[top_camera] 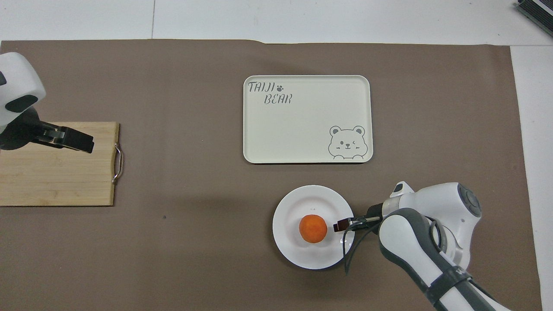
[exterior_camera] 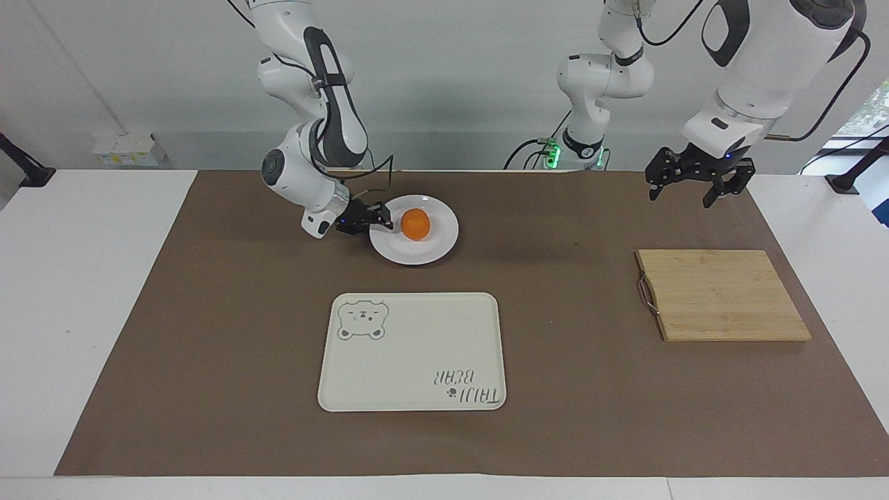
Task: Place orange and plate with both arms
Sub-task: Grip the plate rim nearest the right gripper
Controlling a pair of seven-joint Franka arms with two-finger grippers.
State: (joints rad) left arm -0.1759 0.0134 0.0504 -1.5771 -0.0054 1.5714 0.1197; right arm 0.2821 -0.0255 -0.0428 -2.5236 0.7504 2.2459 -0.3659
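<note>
Right now the orange (exterior_camera: 416, 224) sits on the plate (exterior_camera: 439, 244), toward the robots' edge of the table, with the right gripper (exterior_camera: 376, 221) at the plate's rim; whether its claw pinches the rim I cannot tell. The left gripper (exterior_camera: 690, 182) waits, claw spread, high above the cutting board (exterior_camera: 722, 295). If the plate tips when it is lifted, the orange would likely roll off.

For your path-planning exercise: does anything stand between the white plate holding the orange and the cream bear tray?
Nothing visible does. Only bare brown mat separates the round white plate from the cream rectangular tray; the right gripper sits at the plate's rim.
</note>
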